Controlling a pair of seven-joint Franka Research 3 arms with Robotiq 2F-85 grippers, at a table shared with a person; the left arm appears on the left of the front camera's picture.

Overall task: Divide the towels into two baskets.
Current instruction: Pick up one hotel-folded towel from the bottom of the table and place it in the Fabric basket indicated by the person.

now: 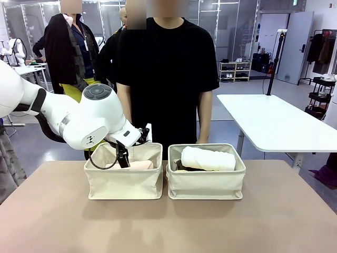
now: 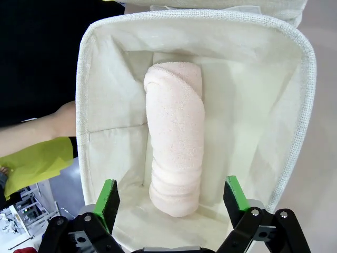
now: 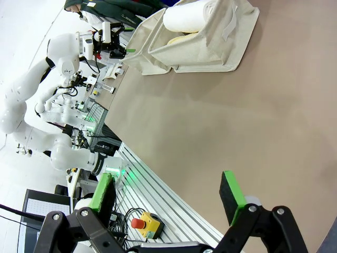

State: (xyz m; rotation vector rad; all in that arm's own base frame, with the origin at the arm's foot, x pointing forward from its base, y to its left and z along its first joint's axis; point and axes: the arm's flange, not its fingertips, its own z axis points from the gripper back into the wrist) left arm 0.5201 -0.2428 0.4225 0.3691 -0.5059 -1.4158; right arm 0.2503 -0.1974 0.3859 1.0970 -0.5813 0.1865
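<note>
The sorting is looking close to finished: no towel is lying loose on the brown surface (image 1: 168, 226), and both cream baskets are holding rolls. In the left basket (image 1: 125, 184) a pale pink towel (image 2: 176, 137) is lying lengthwise along the bottom, and the left claw (image 2: 171, 203) is hanging right over it, jaws spread wide on either side of the roll and gripping nothing. Whether a second roll is sitting in there, I cannot tell. Over in the right basket (image 1: 206, 184) a white towel (image 1: 208, 158) is riding on top, with something dark tucked under it and a pale yellow edge peeking out in the right wrist view. The right claw (image 3: 168, 197) is hovering wide apart and empty above bare surface, well away from the baskets.
</note>
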